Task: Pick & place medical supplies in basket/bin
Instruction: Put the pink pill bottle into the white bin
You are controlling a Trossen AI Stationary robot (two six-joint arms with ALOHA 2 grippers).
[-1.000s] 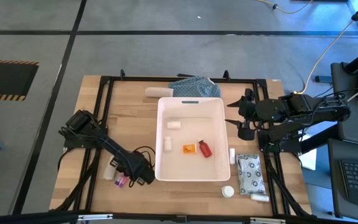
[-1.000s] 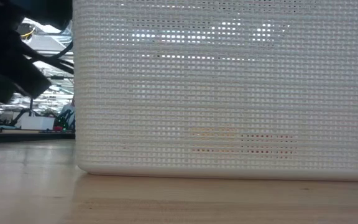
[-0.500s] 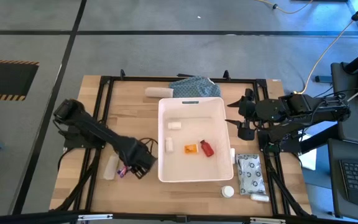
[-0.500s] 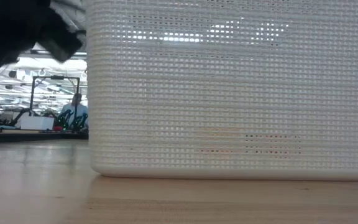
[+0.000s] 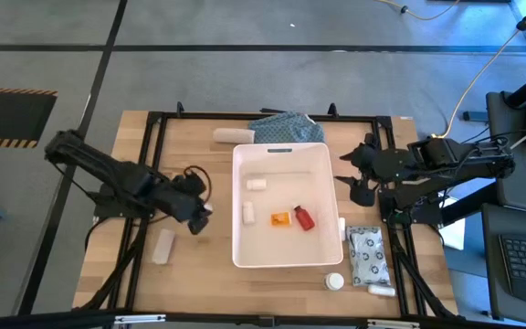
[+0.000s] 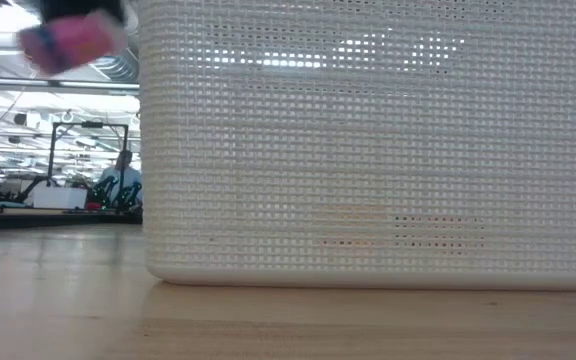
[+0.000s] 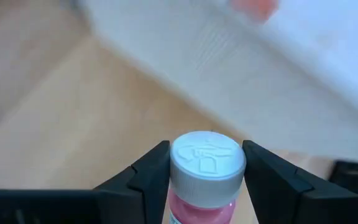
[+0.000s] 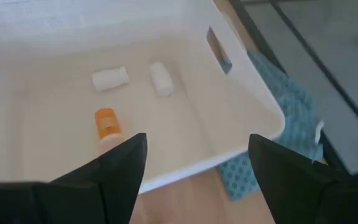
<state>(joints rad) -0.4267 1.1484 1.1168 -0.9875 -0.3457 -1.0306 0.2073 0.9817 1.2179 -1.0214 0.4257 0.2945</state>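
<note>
I see a light wooden table [image 5: 190,146] on a grey floor; in the low view a workshop shows beyond it, with a person [image 6: 122,172] far off. My left gripper [image 7: 207,171] is clamped on a pink bottle with a white cap [image 7: 207,160], held above the table just left of the white tub [image 5: 286,260]. My right gripper [image 5: 354,178] waits with fingers apart at the tub's right edge.
</note>
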